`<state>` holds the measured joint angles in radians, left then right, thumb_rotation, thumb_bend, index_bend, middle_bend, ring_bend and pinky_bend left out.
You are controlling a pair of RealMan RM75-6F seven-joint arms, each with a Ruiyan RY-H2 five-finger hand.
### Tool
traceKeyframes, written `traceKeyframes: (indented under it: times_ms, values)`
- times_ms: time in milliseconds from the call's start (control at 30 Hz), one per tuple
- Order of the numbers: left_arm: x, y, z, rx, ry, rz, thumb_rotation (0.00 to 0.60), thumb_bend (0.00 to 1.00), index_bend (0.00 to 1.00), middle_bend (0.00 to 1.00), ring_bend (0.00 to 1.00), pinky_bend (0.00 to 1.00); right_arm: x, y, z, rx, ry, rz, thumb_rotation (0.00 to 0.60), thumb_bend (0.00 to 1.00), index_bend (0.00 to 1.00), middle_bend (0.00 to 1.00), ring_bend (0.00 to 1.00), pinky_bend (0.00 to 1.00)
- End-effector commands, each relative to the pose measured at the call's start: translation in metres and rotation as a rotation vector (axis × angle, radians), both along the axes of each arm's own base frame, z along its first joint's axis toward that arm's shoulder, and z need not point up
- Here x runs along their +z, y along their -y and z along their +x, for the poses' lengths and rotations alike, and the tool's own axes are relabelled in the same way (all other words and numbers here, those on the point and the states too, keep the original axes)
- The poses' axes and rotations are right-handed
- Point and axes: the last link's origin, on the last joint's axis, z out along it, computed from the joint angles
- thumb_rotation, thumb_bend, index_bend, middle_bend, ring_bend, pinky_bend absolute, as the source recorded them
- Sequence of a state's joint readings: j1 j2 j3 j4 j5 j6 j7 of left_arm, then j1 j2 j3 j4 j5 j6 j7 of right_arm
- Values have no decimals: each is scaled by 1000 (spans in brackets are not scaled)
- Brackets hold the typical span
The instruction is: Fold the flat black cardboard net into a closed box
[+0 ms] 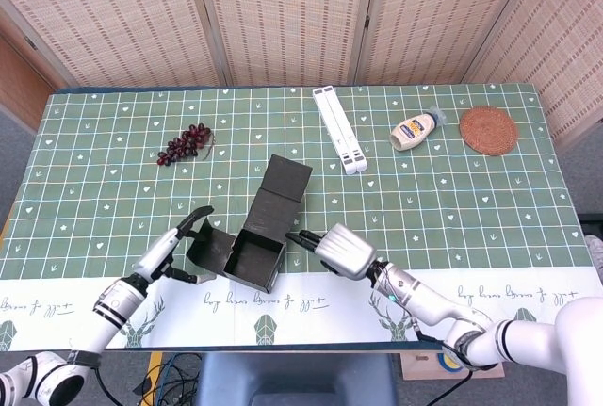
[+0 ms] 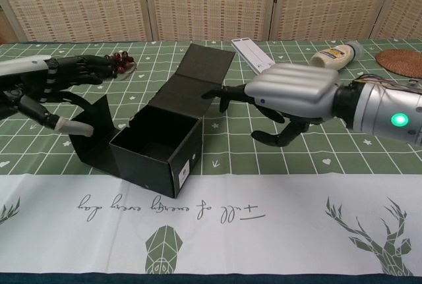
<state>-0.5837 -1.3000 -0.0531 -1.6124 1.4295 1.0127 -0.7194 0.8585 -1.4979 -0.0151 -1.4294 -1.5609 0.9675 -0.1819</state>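
Near the front edge of the table, left of its middle, the black cardboard box is seen partly folded: an open-topped tray stands on the green checked cloth, with the lid panel stretched flat behind it toward the table's middle. A side flap is raised on the tray's left.

The left hand is held just beside that flap, its fingers spread and extended; nothing is gripped. In the chest view the thumb lies close against the upper edge of the flap, but whether it is touched cannot be told.

The right hand is held to the right of the box, palm down, with fingers loosely parted and partly curled; nothing is held. One finger is stretched toward the fold between tray and lid, and its tip is seen at the edge of the card; contact cannot be confirmed.

Toward the left of the far half a bunch of dark grapes is placed. A white folding stand lies near the middle of the far edge, with a squeeze bottle and a round woven coaster toward the far right corner.
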Motion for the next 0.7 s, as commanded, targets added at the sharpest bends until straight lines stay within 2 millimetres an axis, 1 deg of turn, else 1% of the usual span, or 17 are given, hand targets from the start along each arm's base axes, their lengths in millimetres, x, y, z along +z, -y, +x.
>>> traceKeyframes:
  times_ms: [33, 167, 333, 533, 633, 700]
  values:
    - [5, 4, -1, -1, 3, 10, 600, 0, 68, 46, 13, 263, -6, 11, 0, -36, -23, 11, 600, 509, 0, 224, 723, 980]
    - [11, 10, -2, -6, 3, 24, 600, 0, 68, 46, 12, 262, -20, 24, 10, -65, -33, 30, 600, 511, 0, 221, 723, 980]
    - [16, 17, -3, -10, -1, 25, 600, 0, 68, 46, 9, 260, -35, 40, 37, -72, -17, 40, 600, 513, 0, 175, 723, 980]
    - [18, 19, -7, 0, -1, 32, 600, 0, 68, 46, 6, 259, -49, 63, 71, -94, 21, 25, 600, 516, 0, 141, 723, 980]
    - [18, 19, -10, 7, -1, 34, 600, 0, 68, 46, 6, 259, -54, 70, 81, -123, 45, 22, 600, 516, 0, 134, 723, 980]
    - [18, 20, -11, 10, -2, 32, 600, 0, 68, 46, 6, 259, -53, 70, 82, -147, 71, 35, 600, 516, 0, 133, 723, 980]
